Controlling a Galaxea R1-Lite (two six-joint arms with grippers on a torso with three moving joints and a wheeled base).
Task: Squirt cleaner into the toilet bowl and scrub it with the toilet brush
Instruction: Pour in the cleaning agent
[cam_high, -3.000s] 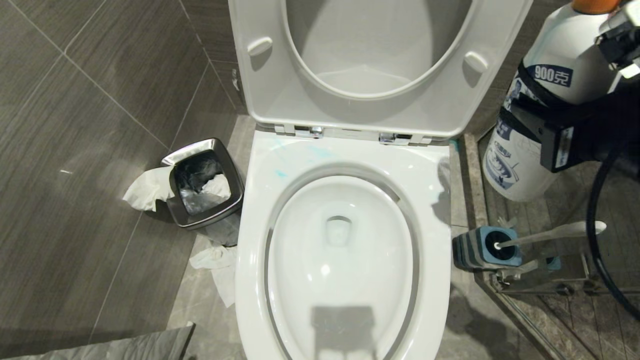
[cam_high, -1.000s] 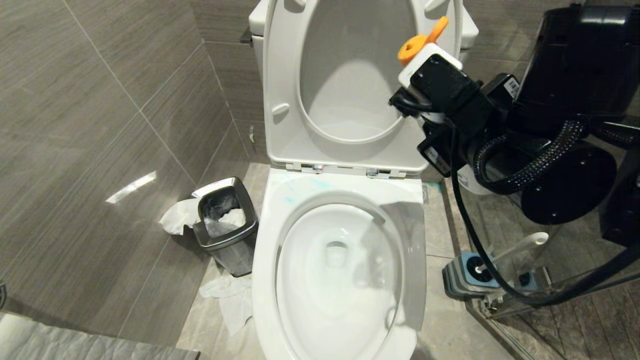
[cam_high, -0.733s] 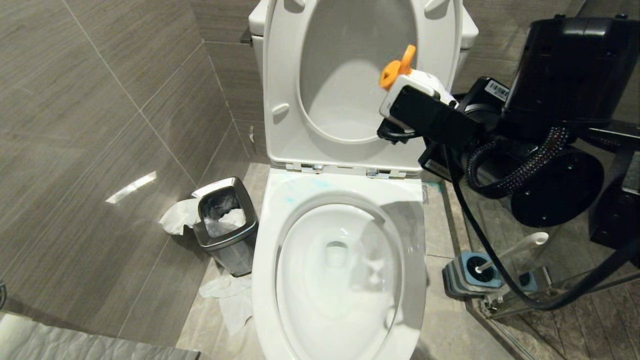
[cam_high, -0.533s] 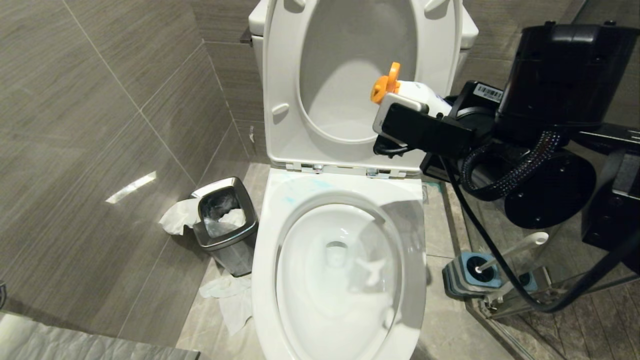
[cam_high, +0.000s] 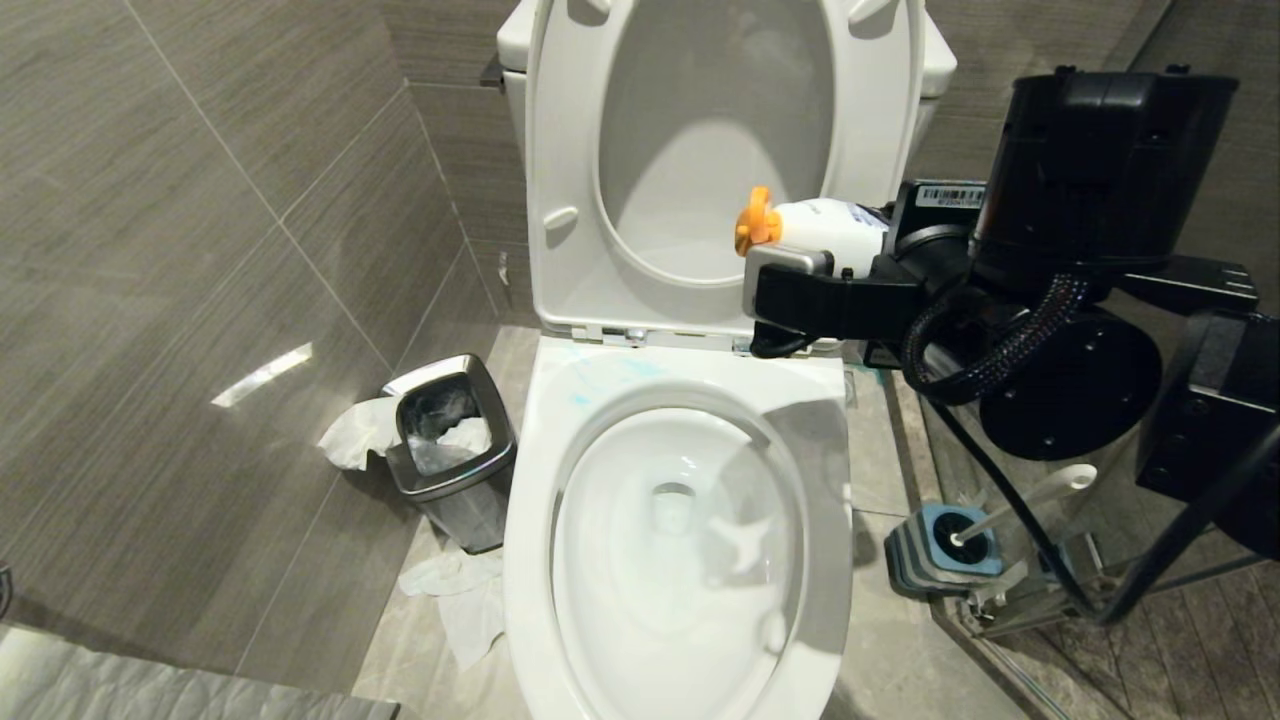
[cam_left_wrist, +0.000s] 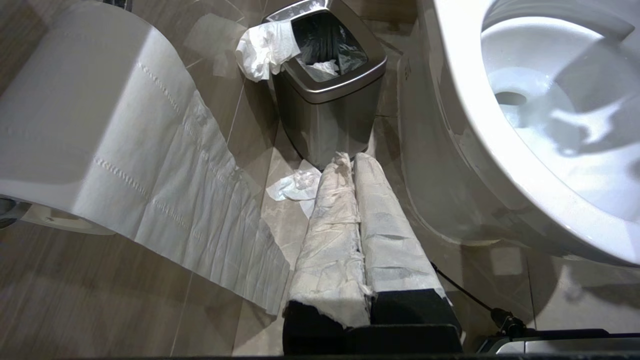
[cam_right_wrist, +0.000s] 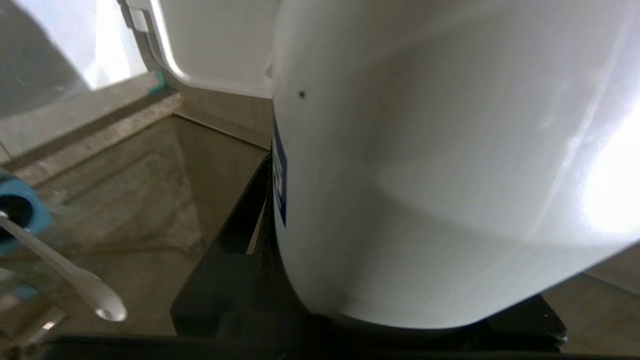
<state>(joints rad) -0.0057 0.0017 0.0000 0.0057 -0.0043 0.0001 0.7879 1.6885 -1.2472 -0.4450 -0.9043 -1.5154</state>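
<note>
The claw (cam_high: 800, 262) hangs above the back right corner of the toilet bowl (cam_high: 676, 400), in front of the raised seat (cam_high: 570, 180), clamped around a bottle (cam_high: 830, 222) lying level with its cap (cam_high: 752, 220) pointing left. Below the claw and toward the robot sits the drain (cam_high: 673, 497). Down to its right, the brush (cam_high: 1020, 498) stands tilted in its holder (cam_high: 925, 550) on the floor. Far left of it, beside the bowl, stands a bin (cam_high: 445, 450), with crumpled paper (cam_high: 352, 435) against the bin's left side.
</note>
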